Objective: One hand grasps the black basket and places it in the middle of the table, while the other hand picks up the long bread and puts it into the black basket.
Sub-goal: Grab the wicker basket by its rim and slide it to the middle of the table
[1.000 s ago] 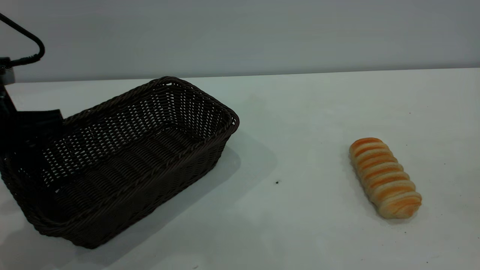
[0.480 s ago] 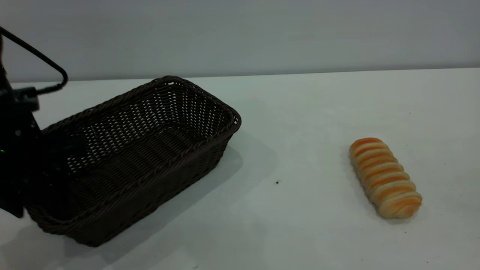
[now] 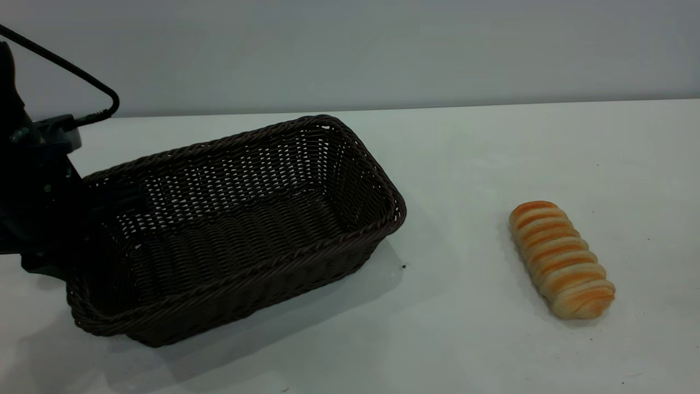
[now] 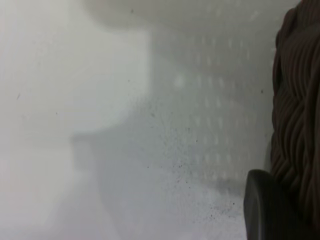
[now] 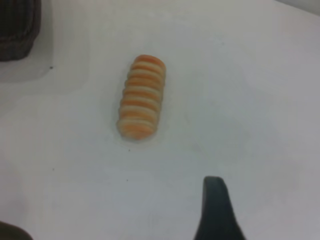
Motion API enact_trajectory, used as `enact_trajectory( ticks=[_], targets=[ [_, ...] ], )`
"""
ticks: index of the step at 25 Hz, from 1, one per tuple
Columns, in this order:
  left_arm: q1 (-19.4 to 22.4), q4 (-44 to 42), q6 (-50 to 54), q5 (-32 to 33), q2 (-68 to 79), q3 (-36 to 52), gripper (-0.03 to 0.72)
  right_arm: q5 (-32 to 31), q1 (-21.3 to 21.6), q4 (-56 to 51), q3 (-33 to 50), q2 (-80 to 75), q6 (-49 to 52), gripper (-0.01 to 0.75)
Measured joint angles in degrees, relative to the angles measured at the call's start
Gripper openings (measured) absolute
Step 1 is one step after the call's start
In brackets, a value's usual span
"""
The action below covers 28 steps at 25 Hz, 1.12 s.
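From the exterior camera I see the black basket [image 3: 235, 230] on the left half of the table [image 3: 465, 339], its long axis running from the near left toward the middle, one short end raised a little off the surface and casting a shadow beneath. My left gripper [image 3: 82, 219] is at the basket's left short end, dark against the dark weave; it looks clamped over the rim there, though I cannot make out the fingers themselves from here. A black cable [image 3: 71, 68] loops above that arm. The long bread [image 3: 561, 258] lies flat on the right side, well apart from the basket, and a tiny dark speck [image 3: 404, 266] sits on the white surface between them.

On the left wrist camera, the braided rim of the basket [image 4: 297, 115] fills one edge, with a dark fingertip [image 4: 267, 207] pressed against the wicker, so the jaws are pinching the basket wall.

On the right wrist camera, the bread [image 5: 141, 96] lies untouched on the table [image 5: 250, 90]. Both dark fingers [image 5: 216, 212] of the right gripper show, hanging above the surface near the loaf; those jaws are spread. A corner of the basket [image 5: 19, 27] shows at the picture's edge.
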<state>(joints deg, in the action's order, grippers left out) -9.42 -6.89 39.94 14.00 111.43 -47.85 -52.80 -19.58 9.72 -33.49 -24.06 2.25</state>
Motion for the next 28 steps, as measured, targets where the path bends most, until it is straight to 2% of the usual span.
enact_trajectory(
  ticks=[6,14,21,28],
  targets=[
    [-2.75,0.22,-4.2,0.91,-2.97,-0.49,0.152,0.62,0.0,0.04,0.0,0.0,0.27,0.489],
    [-7.85,5.45,-14.39,3.03,-1.47,-6.34,0.139,2.22,0.0,0.04,0.0,-0.18,3.08,0.489],
    [-7.96,9.66,-21.84,5.24,3.53,-11.39,0.139,6.93,0.0,0.04,0.0,-6.9,5.65,0.489],
    [-7.96,14.62,-27.55,9.1,8.42,-15.85,0.139,15.7,0.0,-0.65,0.0,-19.61,7.12,0.489]
  ],
)
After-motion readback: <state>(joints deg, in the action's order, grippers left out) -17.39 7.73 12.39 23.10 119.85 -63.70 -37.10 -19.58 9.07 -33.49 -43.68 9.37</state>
